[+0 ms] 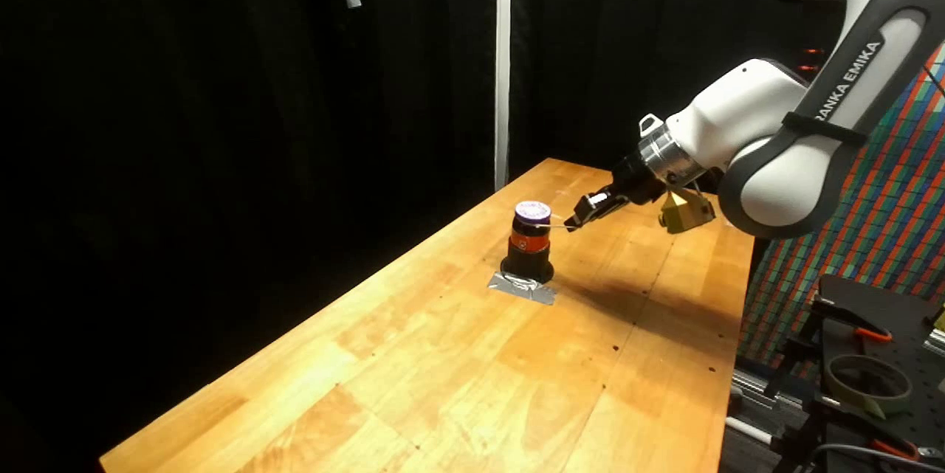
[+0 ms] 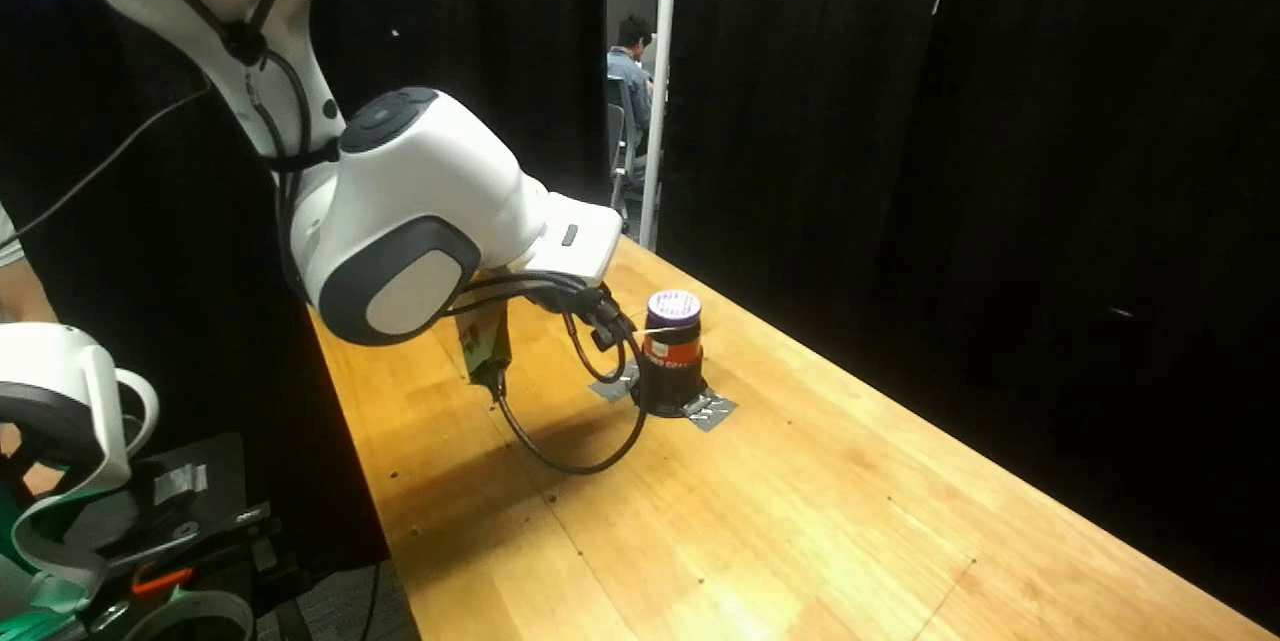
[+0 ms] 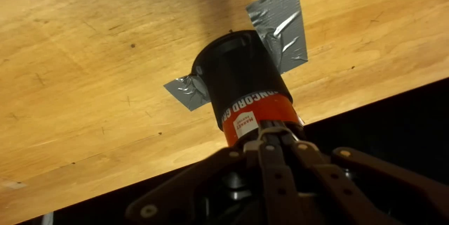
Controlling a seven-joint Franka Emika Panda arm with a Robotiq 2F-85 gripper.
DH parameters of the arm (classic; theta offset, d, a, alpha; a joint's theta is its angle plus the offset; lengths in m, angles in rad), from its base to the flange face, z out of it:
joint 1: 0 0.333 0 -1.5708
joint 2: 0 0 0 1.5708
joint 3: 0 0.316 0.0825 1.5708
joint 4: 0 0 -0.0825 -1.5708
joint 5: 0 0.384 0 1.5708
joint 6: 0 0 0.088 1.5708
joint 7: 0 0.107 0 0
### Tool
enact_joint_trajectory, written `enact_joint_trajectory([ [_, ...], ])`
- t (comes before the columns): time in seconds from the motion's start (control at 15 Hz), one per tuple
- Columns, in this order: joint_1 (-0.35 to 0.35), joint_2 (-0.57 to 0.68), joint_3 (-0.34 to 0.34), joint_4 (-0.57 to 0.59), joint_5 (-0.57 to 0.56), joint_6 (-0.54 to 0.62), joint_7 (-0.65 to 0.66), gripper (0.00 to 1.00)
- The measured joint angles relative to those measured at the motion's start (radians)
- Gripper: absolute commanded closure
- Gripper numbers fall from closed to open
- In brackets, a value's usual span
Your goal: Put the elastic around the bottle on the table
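Note:
The dark bottle with a red-orange band (image 1: pixel 530 243) stands upright in a black round base on the wooden table (image 1: pixel 458 370). Its cap has a purple rim and white top; the bottle also shows in an exterior view (image 2: pixel 672 352) and the wrist view (image 3: pixel 266 109). A thin pale elastic (image 1: pixel 555 226) runs from just below the cap to my fingertips, and shows in an exterior view (image 2: pixel 662 330). In the wrist view the elastic (image 3: pixel 277 130) loops across the outside of both fingertips. My gripper (image 3: pixel 274 124) is shut, beside the bottle's upper part; its tips show in an exterior view (image 1: pixel 573 223).
Grey tape (image 1: pixel 523 287) fixes the base to the table, on two sides in the wrist view (image 3: pixel 284 32). A black cable loop (image 2: pixel 590 469) hangs under the wrist close to the bottle. Black curtains and a pale pole (image 1: pixel 503 67) stand behind the table.

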Motion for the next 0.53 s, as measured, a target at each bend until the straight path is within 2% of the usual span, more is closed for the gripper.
enact_joint_trajectory([
  [0.2,-0.052,0.019,0.034,-0.048,-0.060,0.145,0.067,0.92],
  [0.53,-0.059,0.068,0.022,-0.106,-0.078,0.400,0.082,0.90],
])
